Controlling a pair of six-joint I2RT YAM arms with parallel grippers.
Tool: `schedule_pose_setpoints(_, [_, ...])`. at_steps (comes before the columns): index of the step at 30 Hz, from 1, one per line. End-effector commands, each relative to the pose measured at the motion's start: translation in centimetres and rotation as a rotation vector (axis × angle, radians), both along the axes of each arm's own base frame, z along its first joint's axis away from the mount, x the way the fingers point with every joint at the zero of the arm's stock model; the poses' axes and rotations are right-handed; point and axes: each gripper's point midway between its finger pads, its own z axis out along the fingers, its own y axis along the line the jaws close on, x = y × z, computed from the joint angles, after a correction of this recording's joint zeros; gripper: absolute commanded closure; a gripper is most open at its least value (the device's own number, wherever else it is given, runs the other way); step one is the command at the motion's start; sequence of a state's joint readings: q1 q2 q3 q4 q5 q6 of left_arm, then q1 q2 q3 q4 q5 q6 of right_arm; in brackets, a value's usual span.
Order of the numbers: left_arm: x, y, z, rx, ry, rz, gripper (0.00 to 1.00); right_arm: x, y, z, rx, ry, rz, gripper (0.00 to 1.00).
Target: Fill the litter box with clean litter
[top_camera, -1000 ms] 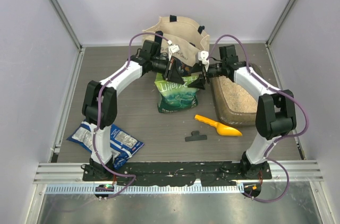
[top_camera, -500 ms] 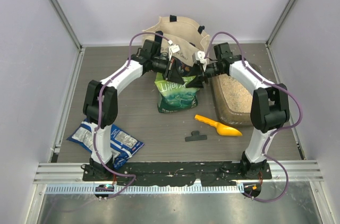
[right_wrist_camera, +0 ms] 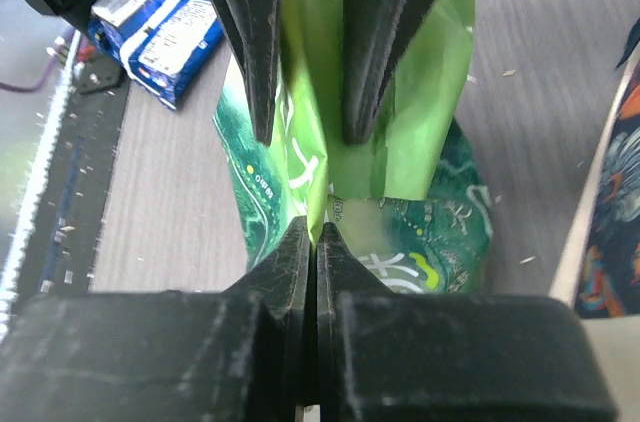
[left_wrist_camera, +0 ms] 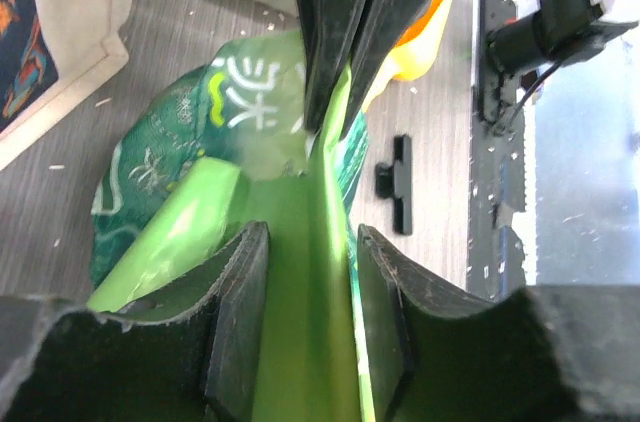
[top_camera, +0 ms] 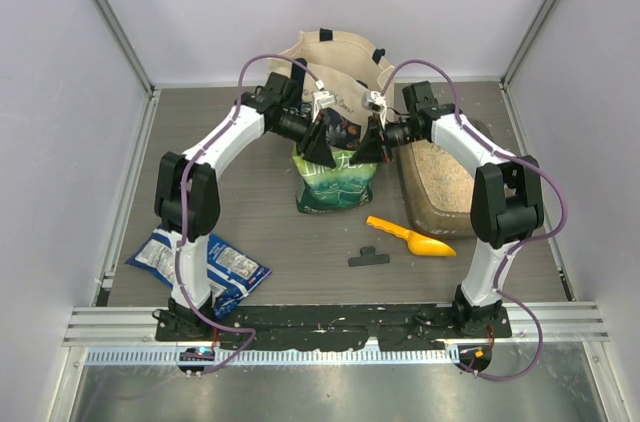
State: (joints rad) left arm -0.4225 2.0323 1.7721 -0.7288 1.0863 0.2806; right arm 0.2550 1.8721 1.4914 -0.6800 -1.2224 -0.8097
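The green-and-white pouch (top_camera: 335,182) stands upright at the table's centre, left of the litter box (top_camera: 425,210). Pale clean litter (top_camera: 447,174) lies in that tray. Both grippers meet at the pouch's top. My right gripper (top_camera: 368,145) (right_wrist_camera: 316,232) is shut on the pouch's (right_wrist_camera: 420,212) bright green top edge. My left gripper (top_camera: 322,142) (left_wrist_camera: 308,242) faces it with jaws apart; the pouch's (left_wrist_camera: 170,152) green flap runs between them without being pinched. In the right wrist view the left gripper's fingers (right_wrist_camera: 260,32) straddle the flap from the far side.
A cream tote bag (top_camera: 335,57) stands behind the pouch. A yellow scoop (top_camera: 410,237) and a black clip (top_camera: 367,257) lie in front of the litter box. A blue snack bag (top_camera: 205,262) lies at the near left by the left arm's base.
My right gripper moved left onto the pouch's top and shut on its edge. My left gripper, shut on the pouch before, has opened its jaws.
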Motion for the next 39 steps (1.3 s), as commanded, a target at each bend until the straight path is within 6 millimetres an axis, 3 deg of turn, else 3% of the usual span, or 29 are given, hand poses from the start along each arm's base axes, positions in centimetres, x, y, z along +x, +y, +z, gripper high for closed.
schedule_pose_setpoints(1, [-2.0, 3.2, 0.6, 0.095, -0.166, -0.112, 0.55, -0.7, 0.1, 2.8, 0.038, 0.178, -0.118, 0.98])
schedule_pose_setpoints(2, [-3.1, 3.9, 0.0, 0.128, -0.130, -0.131, 0.55, -1.2, 0.0, 2.3, 0.036, 0.215, -0.137, 0.98])
schedule_pose_setpoints(4, [-3.5, 4.7, -0.8, 0.167, -0.164, -0.164, 0.57, -0.9, 0.2, 3.7, 0.069, 0.206, -0.173, 0.98])
schedule_pose_setpoints(5, [-4.0, 5.2, -1.4, 0.188, -0.148, -0.172, 0.58, -1.2, 0.0, 3.0, 0.070, 0.229, -0.189, 0.98])
schedule_pose_setpoints(8, [-4.8, 6.7, -2.5, 0.238, -0.170, -0.197, 0.61, -1.2, -0.1, 3.5, 0.092, 0.207, -0.214, 0.98])
schedule_pose_setpoints(14, [-5.3, 8.6, -3.1, 0.263, -0.179, -0.181, 0.64, -1.2, -0.9, 3.4, 0.087, 0.209, -0.247, 0.98])
schedule_pose_setpoints(17, [-4.6, 8.4, -3.3, 0.229, -0.131, -0.125, 0.97, -1.2, -1.2, 3.1, 0.083, 0.215, -0.257, 0.98])
schedule_pose_setpoints(20, [-4.2, 8.2, -3.0, 0.170, -0.064, -0.098, 1.00, -1.5, -1.4, 3.3, 0.080, 0.215, -0.265, 0.98])
schedule_pose_setpoints(25, [-4.4, 8.3, -2.9, 0.174, -0.059, -0.119, 0.98, -1.6, -2.1, 3.1, 0.080, 0.226, -0.276, 0.98])
schedule_pose_setpoints(26, [-4.0, 8.0, -2.4, 0.166, -0.088, -0.116, 0.77, -1.6, -2.1, 3.1, 0.081, 0.223, -0.277, 0.98])
schedule_pose_setpoints(28, [-3.6, 6.6, 0.0, 0.129, -0.180, -0.087, 0.69, -1.7, -2.1, 3.1, 0.085, 0.228, -0.270, 0.99])
schedule_pose_setpoints(29, [-1.2, 5.1, 1.3, 0.093, -0.334, -0.057, 0.68, -1.6, -2.0, 3.3, 0.089, 0.218, -0.268, 0.98])
schedule_pose_setpoints(30, [-1.1, 4.2, 3.4, 0.063, -0.422, -0.037, 0.64, -1.6, -2.0, 3.3, 0.091, 0.229, -0.270, 0.98])
schedule_pose_setpoints(31, [-1.7, 2.7, 3.2, 0.057, -0.440, -0.047, 0.61, -1.5, -2.0, 3.3, 0.094, 0.231, -0.267, 0.98])
schedule_pose_setpoints(32, [-1.0, 1.7, 3.9, 0.028, -0.514, -0.051, 0.57, -1.4, -2.0, 3.4, 0.098, 0.223, -0.268, 0.98])
schedule_pose_setpoints(39, [-1.0, -2.8, 1.2, 0.031, -0.484, -0.174, 0.56, -0.9, -1.7, 3.9, 0.121, 0.198, -0.267, 0.99])
